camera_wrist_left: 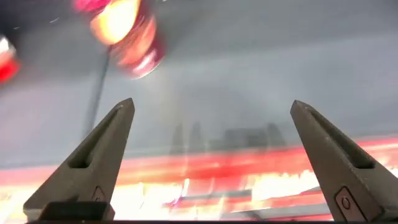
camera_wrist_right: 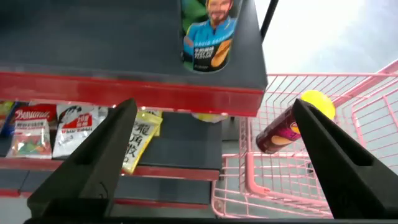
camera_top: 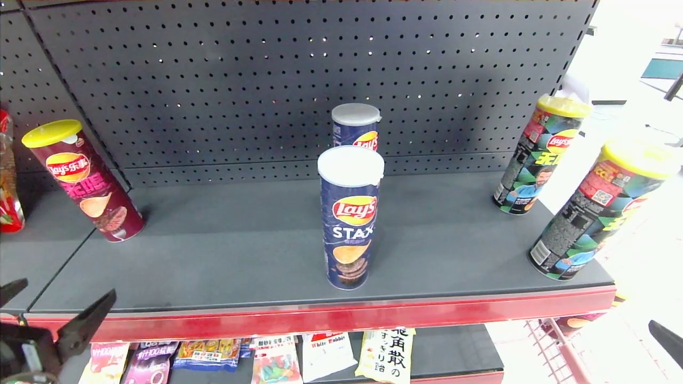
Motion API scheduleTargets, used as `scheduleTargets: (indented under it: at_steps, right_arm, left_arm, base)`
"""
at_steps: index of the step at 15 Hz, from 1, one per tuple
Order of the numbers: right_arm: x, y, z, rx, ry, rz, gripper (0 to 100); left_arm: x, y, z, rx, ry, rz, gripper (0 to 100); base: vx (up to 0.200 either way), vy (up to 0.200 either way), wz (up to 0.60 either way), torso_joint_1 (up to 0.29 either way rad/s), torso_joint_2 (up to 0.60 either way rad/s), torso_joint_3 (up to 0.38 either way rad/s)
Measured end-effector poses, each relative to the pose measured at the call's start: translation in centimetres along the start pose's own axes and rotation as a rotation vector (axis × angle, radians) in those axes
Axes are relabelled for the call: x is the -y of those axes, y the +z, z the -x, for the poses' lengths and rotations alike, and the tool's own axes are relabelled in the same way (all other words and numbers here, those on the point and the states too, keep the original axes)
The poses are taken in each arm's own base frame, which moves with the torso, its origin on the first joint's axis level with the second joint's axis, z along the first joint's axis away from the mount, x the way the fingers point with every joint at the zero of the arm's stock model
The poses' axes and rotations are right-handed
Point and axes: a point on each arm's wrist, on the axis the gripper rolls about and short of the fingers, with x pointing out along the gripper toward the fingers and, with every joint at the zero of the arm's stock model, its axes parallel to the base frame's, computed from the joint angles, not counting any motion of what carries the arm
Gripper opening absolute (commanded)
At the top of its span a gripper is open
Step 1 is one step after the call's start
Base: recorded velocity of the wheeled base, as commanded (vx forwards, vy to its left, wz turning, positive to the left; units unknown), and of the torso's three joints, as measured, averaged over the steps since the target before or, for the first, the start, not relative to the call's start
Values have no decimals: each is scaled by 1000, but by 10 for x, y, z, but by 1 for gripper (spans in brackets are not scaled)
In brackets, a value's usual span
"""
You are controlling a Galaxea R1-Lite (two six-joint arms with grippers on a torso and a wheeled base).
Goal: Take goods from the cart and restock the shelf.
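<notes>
Head view shows the dark grey shelf board with a red front lip (camera_top: 240,256) already carrying five upright cardboard crisp tubes (camera_top: 349,218) with wide bare gaps between them, so I judge restocking partly done. The pink wire cart (camera_wrist_right: 247,162) by the shelf's right end holds a maroon tube with a yellow lid (camera_wrist_right: 292,124), lying on its side. The right gripper (camera_wrist_right: 212,106) and left gripper (camera_wrist_left: 212,104) are both spread wide and empty, with the maroon tube ahead of the right one, clear of its fingers.

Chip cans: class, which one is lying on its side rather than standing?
The yellow-lidded maroon can in the pink cart: it lies on its side, while those on the shelf stand upright.
</notes>
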Motion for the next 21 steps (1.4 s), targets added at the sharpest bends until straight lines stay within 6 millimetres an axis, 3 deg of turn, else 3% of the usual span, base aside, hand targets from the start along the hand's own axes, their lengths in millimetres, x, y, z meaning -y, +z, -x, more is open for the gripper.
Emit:
scheduleTargets:
  at_steps: [2, 4, 7, 12, 15, 21]
  right_arm:
    - [1, 7, -2, 8, -6, 23, 100]
    - [1, 7, -3, -1, -2, 29, 100]
    - [2, 7, -4, -6, -5, 30, 100]
    - [2, 9, -4, -1, -5, 50, 100]
    - [2, 7, -6, -19, 2, 48, 100]
    - [2, 4, -8, -36, 2, 85, 100]
  left_arm:
    - [-7, -6, 25, -63, 12, -54, 100]
    - [-14, 3, 46, 19, 24, -55, 100]
    - [-19, -1, 62, 90, 33, -39, 100]
    - [-20, -13, 71, 130, 38, -27, 100]
    - [-20, -18, 72, 132, 41, -36, 100]
    - [-20, -17, 72, 132, 42, -49, 100]
  base:
    - [0, 0, 0, 0, 0, 0]
    - [-100, 0, 0, 1, 1, 1]
    - [-200, 0, 0, 6, 4, 1]
    - [-200, 0, 0, 0, 0, 5]
    - [0, 0, 0, 0, 0, 0]
    - [0, -200, 0, 7, 4, 5]
